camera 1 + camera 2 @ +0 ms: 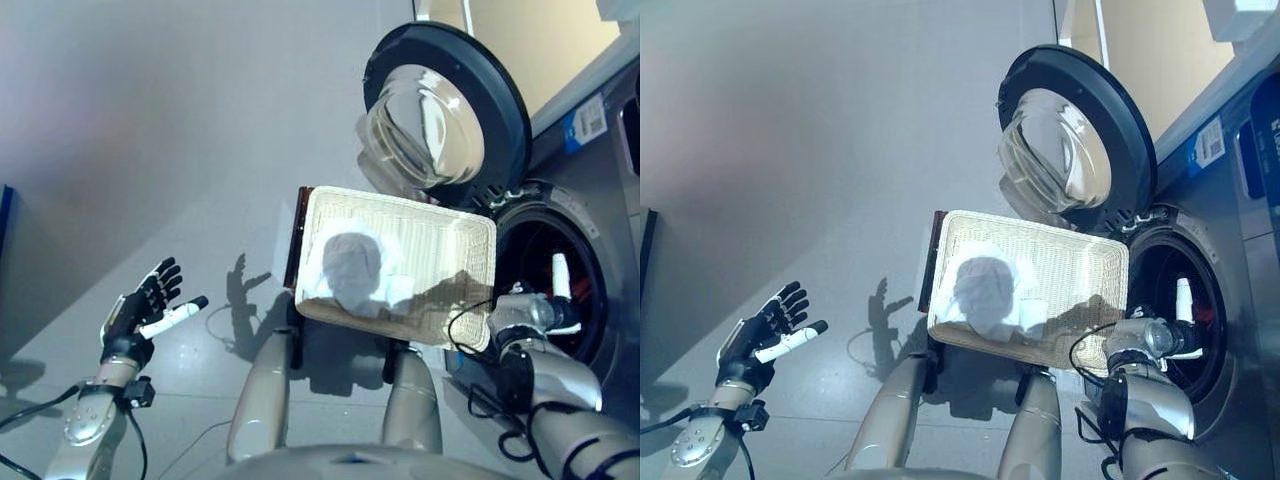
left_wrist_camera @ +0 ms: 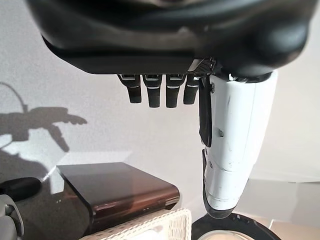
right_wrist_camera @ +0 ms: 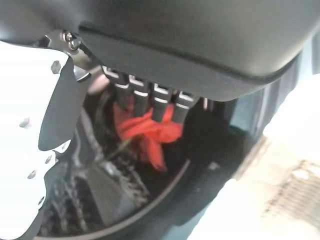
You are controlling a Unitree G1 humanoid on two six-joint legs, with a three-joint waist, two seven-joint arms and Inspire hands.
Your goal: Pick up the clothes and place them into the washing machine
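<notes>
Though half-hidden, red cloth (image 3: 147, 132) in drum (image 3: 120, 200).

The basket (image 1: 455, 250) is pale woven wicker, rough-textured, holding soft white cloth (image 1: 350, 265). The washing machine door (image 1: 445, 110) has a glossy glass bowl in a dark plastic ring. Red cloth (image 3: 147, 131) lies crumpled in the perforated metal drum (image 3: 107, 192). The floor (image 1: 150, 130) looks smooth and grey.
</notes>
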